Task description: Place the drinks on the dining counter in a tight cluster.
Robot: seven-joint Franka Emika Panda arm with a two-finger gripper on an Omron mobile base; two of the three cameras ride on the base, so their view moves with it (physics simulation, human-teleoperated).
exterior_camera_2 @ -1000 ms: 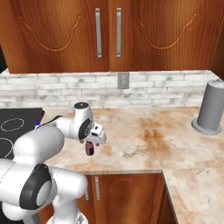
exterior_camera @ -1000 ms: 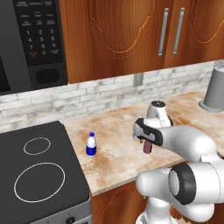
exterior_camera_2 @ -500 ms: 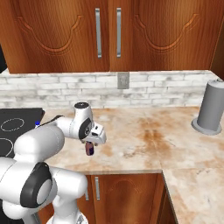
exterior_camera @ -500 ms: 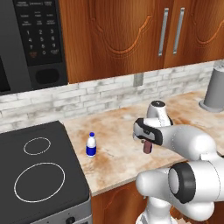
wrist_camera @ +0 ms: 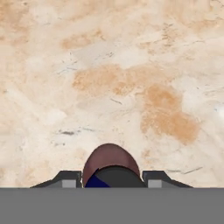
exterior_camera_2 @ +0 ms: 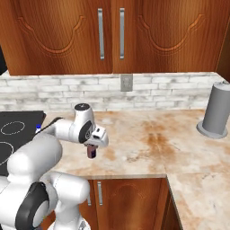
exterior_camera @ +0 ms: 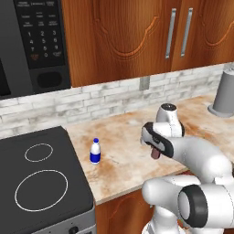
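A short dark-brown bottle [exterior_camera: 156, 153] [exterior_camera_2: 92, 152] stands upright on or just above the marbled kitchen worktop [exterior_camera: 123, 137], near its front edge. My gripper [exterior_camera: 154, 149] [exterior_camera_2: 93, 146] comes down on it from above and is shut on it. In the hand view the bottle's rounded brown top [wrist_camera: 109, 162] sits between the two dark fingertips [wrist_camera: 68, 178]. A clear bottle with a blue label and blue cap [exterior_camera: 95, 151] stands alone to the left, close to the stove. The dining counter is out of view.
A black stove top [exterior_camera: 36, 183] [exterior_camera_2: 13, 134] lies at the left, with a microwave [exterior_camera: 34, 43] above it. A tall grey canister [exterior_camera: 226, 93] [exterior_camera_2: 215, 110] stands at the far right against the brick backsplash. Wooden cabinets [exterior_camera_2: 112, 31] hang overhead.
The jaws have closed onto the dark-brown bottle. The arm and the bottle have moved slightly; the blue-labelled bottle has stayed where it was.
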